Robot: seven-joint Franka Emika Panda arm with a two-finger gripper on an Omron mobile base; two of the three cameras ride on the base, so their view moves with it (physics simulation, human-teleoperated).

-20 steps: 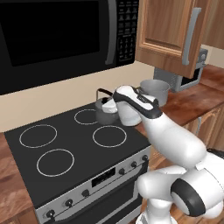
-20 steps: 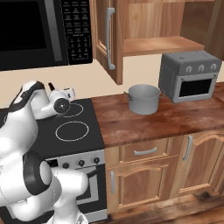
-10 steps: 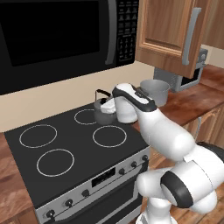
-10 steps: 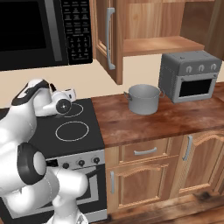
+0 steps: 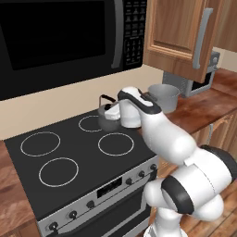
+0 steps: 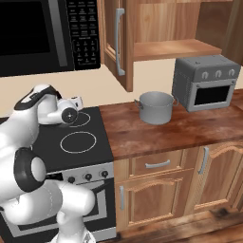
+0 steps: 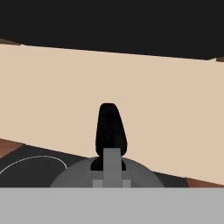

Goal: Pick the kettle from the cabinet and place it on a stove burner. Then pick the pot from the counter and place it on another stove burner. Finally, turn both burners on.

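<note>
Little has moved: the hand (image 5: pixel 111 111) stays just above the kettle (image 5: pixel 107 119) over the cooktop's (image 5: pixel 88 159) far right burner (image 5: pixel 91 123); the pot (image 6: pixel 155 107) sits on the desk (image 6: pixel 180 130) right of the cooktop

A black microwave (image 5: pixel 60 41) hangs above; a grey toaster oven (image 6: pixel 205 83) sits right.

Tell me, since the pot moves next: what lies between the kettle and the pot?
In the right base view, bare black cooktop and then bare wooden counter lie between the kettle and the pot.
</note>
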